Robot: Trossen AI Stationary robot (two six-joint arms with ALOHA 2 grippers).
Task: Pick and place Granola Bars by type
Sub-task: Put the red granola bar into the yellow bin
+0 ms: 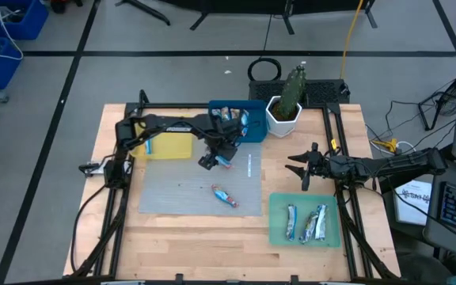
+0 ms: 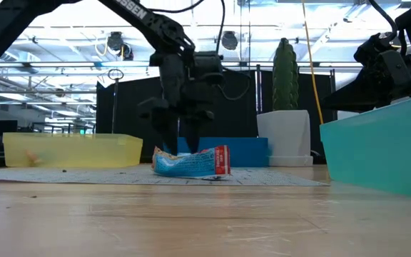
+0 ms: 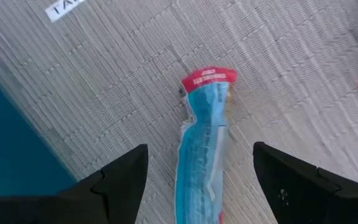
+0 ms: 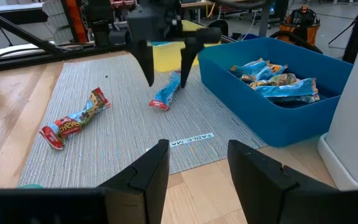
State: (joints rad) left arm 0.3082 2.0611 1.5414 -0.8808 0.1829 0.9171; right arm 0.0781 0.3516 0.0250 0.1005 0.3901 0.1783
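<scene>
Between the open fingers of the left gripper [image 3: 201, 180], on the grey mat [image 1: 180, 186], a blue granola bar [image 3: 202, 152] is lying flat. Its long axis is pointing away from the wrist, with the red end [image 3: 208, 76] farthest out, so the fingers are standing one on each side of its narrow width. The jaws are wide apart and are holding nothing; in the left wrist view neither finger is touching the wrapper. Whether the tips are reaching the mat I cannot tell. The next move, I judge, is depending on closing across this narrow width.

The left arm is much nearer to this bar. The right gripper [image 4: 197, 165] is waiting well apart above the right side of the table, its fingers also spread and empty.

A second bar [image 4: 73, 121], with red and multicoloured wrapper, is lying alone on the mat, nearer to the front edge of the table.

The blue tray [image 4: 272, 115] just beside the first bar is holding several blue bars [image 4: 275, 78]. The green tray [image 1: 279, 214] is holding about three bars [image 1: 307, 223]. The yellow tray [image 1: 172, 146] is holding a blue bar at its left side.
</scene>
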